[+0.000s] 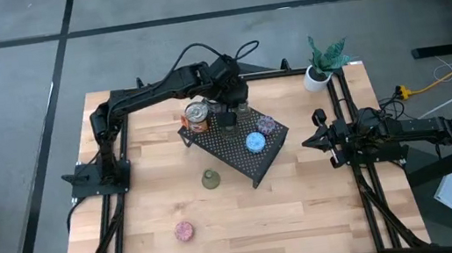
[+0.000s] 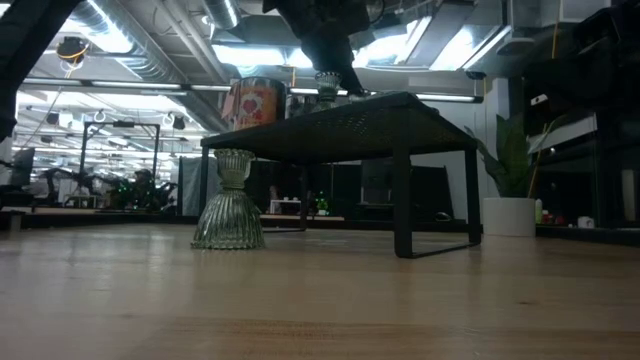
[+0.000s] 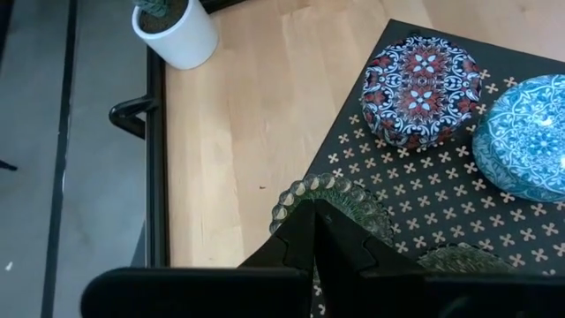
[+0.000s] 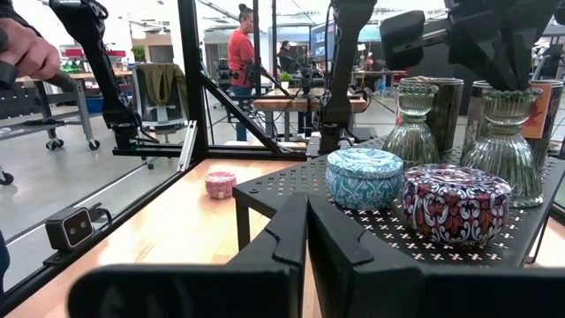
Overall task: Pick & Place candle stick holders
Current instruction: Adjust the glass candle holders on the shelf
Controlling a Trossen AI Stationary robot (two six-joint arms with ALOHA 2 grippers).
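A: Over the far end of the black mesh stand (image 1: 238,147), your left claw (image 1: 230,108) hangs clenched shut near the rim of a green glass holder (image 3: 331,201). That holder stands upright on the stand's perforated top, right under the fingers.

B: And what sits near that claw?

A: Just beside it on the same stand you have a second green glass holder (image 4: 411,124), a red printed can (image 1: 197,113), a round purple patterned holder (image 3: 422,77) and a blue patterned holder (image 3: 526,132). The purple and blue ones sit close together, a little way from the claw, toward the stand's right corner.

B: Anything off the stand?

A: Yes. Another green glass holder (image 2: 230,202) stands on the bench (image 1: 309,212) just beside the stand's near edge, base flared downward. A pink holder (image 1: 185,231) sits well apart from your left claw, toward the bench's front.

B: Your other arm?

A: Your right claw (image 1: 308,142) waits at the right edge of the bench, fingers closed and holding nothing, pointing toward the stand. A white pot with a green plant (image 1: 322,69) stands at the far right corner, behind that claw. A person in a red top (image 4: 240,55) stands in the room beyond.
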